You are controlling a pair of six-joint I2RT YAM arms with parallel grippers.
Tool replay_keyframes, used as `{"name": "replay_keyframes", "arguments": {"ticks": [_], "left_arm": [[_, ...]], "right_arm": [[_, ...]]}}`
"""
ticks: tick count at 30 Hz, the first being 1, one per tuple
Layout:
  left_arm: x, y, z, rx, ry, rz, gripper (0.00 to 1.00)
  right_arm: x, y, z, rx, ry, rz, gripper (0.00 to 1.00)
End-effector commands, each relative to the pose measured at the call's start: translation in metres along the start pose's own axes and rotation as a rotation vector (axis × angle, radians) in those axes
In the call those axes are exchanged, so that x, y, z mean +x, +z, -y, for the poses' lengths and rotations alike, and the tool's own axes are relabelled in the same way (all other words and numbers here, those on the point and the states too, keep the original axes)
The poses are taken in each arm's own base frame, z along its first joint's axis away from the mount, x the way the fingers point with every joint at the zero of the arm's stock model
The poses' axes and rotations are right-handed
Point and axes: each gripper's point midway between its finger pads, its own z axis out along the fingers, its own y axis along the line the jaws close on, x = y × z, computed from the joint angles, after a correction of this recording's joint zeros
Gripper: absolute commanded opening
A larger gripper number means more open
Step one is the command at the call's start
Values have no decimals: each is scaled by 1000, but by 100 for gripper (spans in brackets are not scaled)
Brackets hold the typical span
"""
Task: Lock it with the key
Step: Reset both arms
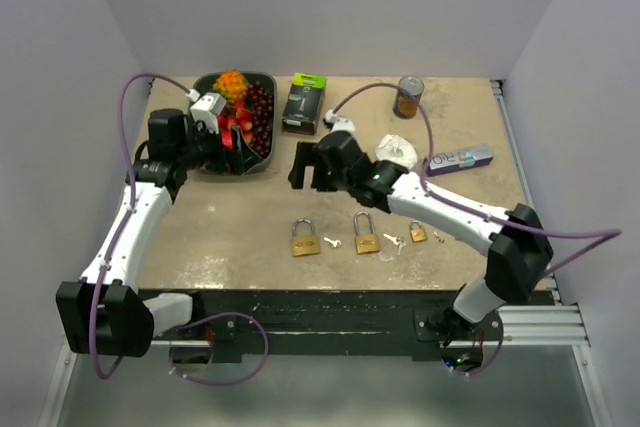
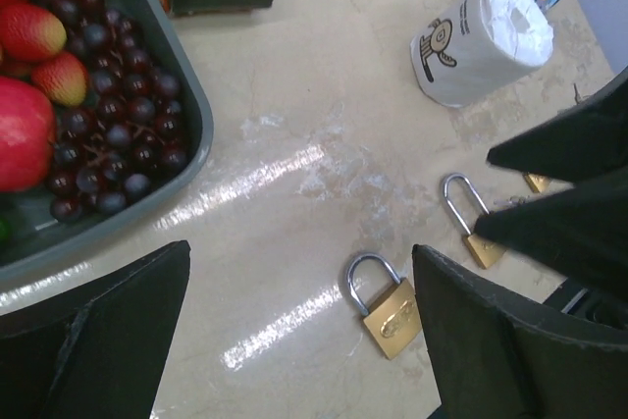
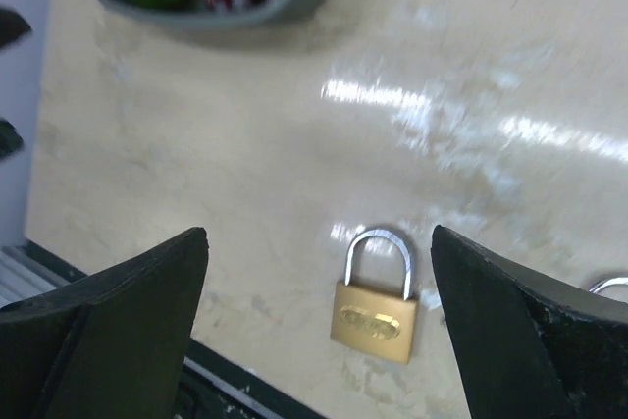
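Note:
Three brass padlocks lie in a row near the table's front edge: the left padlock (image 1: 305, 238), the middle padlock (image 1: 366, 234) and a smaller right padlock (image 1: 417, 231). A small silver key (image 1: 332, 242) lies to the right of the left padlock, a second key (image 1: 393, 240) beside the middle one, and a third key (image 1: 440, 237) past the small one. My right gripper (image 1: 298, 167) (image 3: 319, 233) hangs open above the left padlock (image 3: 376, 301), holding nothing. My left gripper (image 1: 240, 152) (image 2: 299, 252) is open and empty by the fruit tray, with the left padlock (image 2: 388, 306) off to its right.
A grey tray (image 1: 268, 152) of grapes and fruit stands at the back left. To the right of it are a black box (image 1: 304, 102) and a can (image 1: 408, 96). A white paper roll (image 1: 397, 151) and a tube (image 1: 460, 159) lie at the right.

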Motion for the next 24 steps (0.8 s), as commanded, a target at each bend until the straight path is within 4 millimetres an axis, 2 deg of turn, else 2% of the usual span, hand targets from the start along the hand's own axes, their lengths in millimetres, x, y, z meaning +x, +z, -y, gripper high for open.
{"name": "replay_keyframes", "arguments": {"ticks": [1, 3, 4, 5, 7, 8, 9, 10, 11, 13, 14, 19, 21, 22, 23, 24], "left_arm": [[-41, -9, 9, 21, 104, 52, 99], [-47, -4, -2, -25, 92, 42, 99], [-57, -4, -1, -29, 101, 54, 99], [-52, 2, -7, -36, 84, 16, 99], [-53, 6, -9, -36, 84, 0, 99], [-48, 10, -12, -34, 82, -22, 99], [-46, 12, -12, -38, 103, -32, 99], [-40, 16, -13, -49, 109, -54, 99], [-35, 21, -6, -45, 139, -74, 99], [-23, 28, -11, -101, 198, -108, 99], [-15, 34, 1, -88, 233, -129, 99], [11, 43, 11, -94, 302, -152, 99], [21, 46, 14, -88, 309, -165, 99], [31, 48, 12, -94, 310, -177, 99], [38, 51, 18, -88, 318, -187, 99], [50, 52, 13, -115, 317, -210, 99]], "right_arm": [[-110, -34, 20, -59, -2, 249, 99], [-140, -56, 32, -58, -58, 322, 99], [-156, -63, 50, -22, -68, 360, 99], [-163, -71, 58, -9, -94, 383, 99], [-180, -93, 76, 25, -185, 435, 99], [-177, -97, 85, 38, -215, 431, 99], [-180, -114, 88, 40, -271, 456, 99], [-178, -119, 96, 38, -291, 449, 99], [-168, -119, 107, 51, -303, 428, 99], [-151, -130, 125, 46, -311, 393, 99], [-144, -133, 131, 44, -298, 380, 99], [-98, -141, 174, 86, -246, 322, 99], [-93, -143, 186, 111, -213, 329, 99], [-87, -141, 198, 132, -189, 321, 99], [-85, -143, 199, 132, -180, 332, 99], [-84, -144, 199, 120, -180, 335, 99]]}}
